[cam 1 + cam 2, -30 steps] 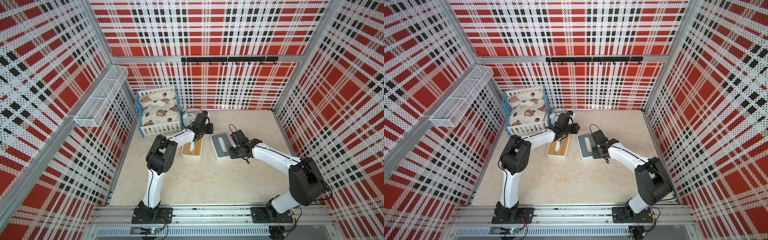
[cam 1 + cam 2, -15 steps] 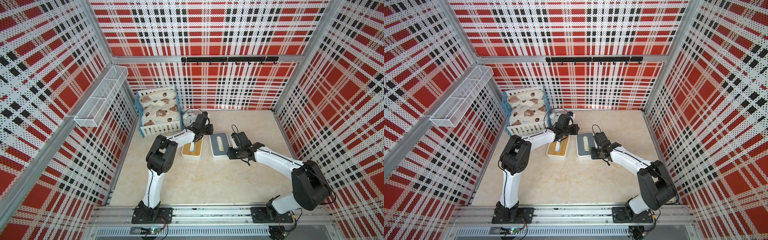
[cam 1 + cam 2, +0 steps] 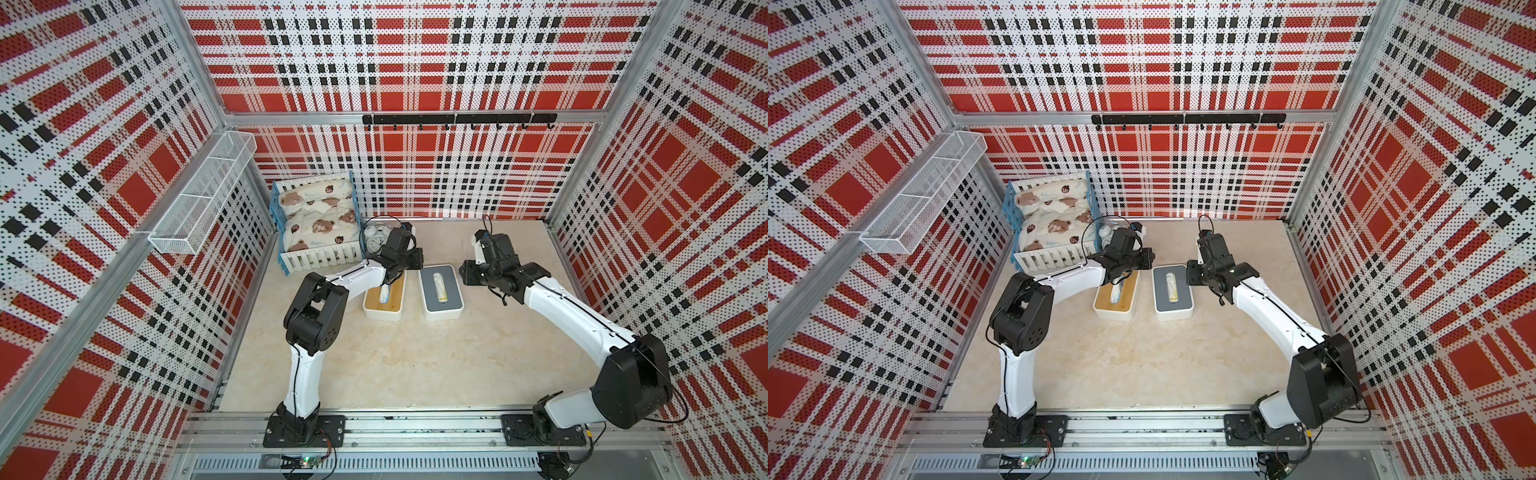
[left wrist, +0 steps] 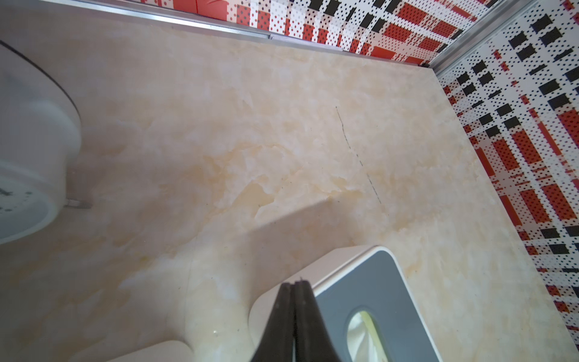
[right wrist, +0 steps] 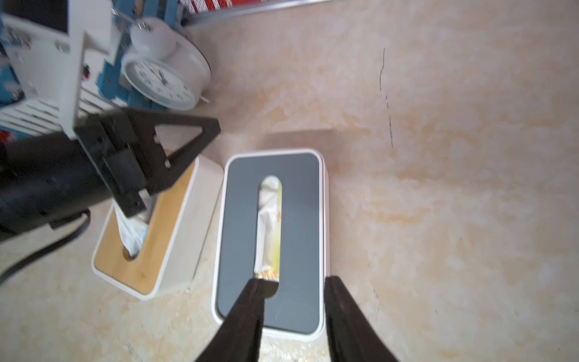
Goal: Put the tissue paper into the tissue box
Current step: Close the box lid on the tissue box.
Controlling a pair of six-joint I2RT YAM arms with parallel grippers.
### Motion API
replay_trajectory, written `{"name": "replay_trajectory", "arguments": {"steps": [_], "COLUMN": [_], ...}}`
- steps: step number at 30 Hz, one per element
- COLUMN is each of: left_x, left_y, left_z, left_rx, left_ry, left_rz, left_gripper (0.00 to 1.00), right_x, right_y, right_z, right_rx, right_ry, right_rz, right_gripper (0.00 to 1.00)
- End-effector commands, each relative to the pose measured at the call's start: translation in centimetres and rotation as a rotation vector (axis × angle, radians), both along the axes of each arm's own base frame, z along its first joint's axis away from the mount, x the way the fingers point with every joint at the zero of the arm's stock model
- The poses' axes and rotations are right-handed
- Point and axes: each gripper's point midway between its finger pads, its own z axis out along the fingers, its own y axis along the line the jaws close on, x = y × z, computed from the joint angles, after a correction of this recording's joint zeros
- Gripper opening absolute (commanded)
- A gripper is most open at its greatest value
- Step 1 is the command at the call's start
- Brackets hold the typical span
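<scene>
Two tissue boxes stand side by side mid-table. The wood-lidded box (image 3: 384,297) (image 5: 147,232) has white tissue paper (image 3: 384,293) (image 5: 131,233) sticking up from its slot. The grey-lidded box (image 3: 440,293) (image 5: 300,219) shows tissue paper (image 5: 269,225) lying inside its slot. My left gripper (image 3: 415,259) (image 4: 294,283) is shut with nothing seen between its fingers, and hovers over the far end of the wood-lidded box. My right gripper (image 3: 464,272) (image 5: 294,280) is open and empty, just right of the grey-lidded box.
A white alarm clock (image 3: 376,239) (image 5: 159,83) stands behind the boxes, next to a blue and white toy bed (image 3: 316,224) with bear-print bedding. A wire basket (image 3: 203,199) hangs on the left wall. A black hook rail (image 3: 457,119) runs along the back wall.
My right gripper has risen beside the grey-lidded box. The left arm has not moved.
</scene>
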Motion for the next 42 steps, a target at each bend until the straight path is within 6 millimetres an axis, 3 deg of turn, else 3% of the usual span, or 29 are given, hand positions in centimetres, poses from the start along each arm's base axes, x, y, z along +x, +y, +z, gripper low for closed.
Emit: {"name": "replay_trajectory", "arguments": {"steps": [1, 7, 11, 16, 21, 25, 30, 36, 42], "left_x": [0.0, -1.1, -2.2, -2.4, -3.1, -3.7, -4.9, -5.4, -5.4], "left_y": [1.2, 2.3, 2.2, 2.3, 3.0, 3.8, 3.3, 1.4, 0.0], "left_z": [1.7, 1.4, 1.3, 2.0, 1.5, 1.7, 0.8, 2.0, 0.5], "left_rx": [0.013, 0.034, 0.045, 0.082, 0.097, 0.086, 0.027, -0.070, -0.114], "left_ry": [-0.024, -0.001, 0.002, -0.018, 0.000, -0.002, -0.004, -0.068, -0.039], "left_rz": [0.020, 0.029, 0.033, 0.064, 0.080, 0.135, 0.186, 0.208, 0.169], "left_gripper": [0.08, 0.08, 0.09, 0.10, 0.13, 0.20, 0.21, 0.19, 0.20], "right_x": [1.2, 2.3, 2.3, 2.7, 3.1, 2.8, 3.4, 4.8, 3.9], "right_y": [1.1, 0.2, 0.8, 1.3, 0.6, 0.7, 1.0, 2.2, 1.3], "right_z": [0.4, -0.3, -1.7, -3.4, -4.7, -4.7, -4.7, -5.6, -5.6], "right_rx": [0.079, 0.081, 0.143, 0.063, 0.018, -0.010, -0.025, -0.066, -0.087], "right_ry": [-0.018, -0.097, -0.122, -0.072, -0.094, -0.099, -0.097, -0.052, -0.051], "right_rz": [0.015, -0.052, -0.050, -0.014, -0.039, -0.055, -0.055, -0.003, -0.008], "right_gripper": [0.38, 0.43, 0.45, 0.49, 0.51, 0.56, 0.61, 0.49, 0.46]}}
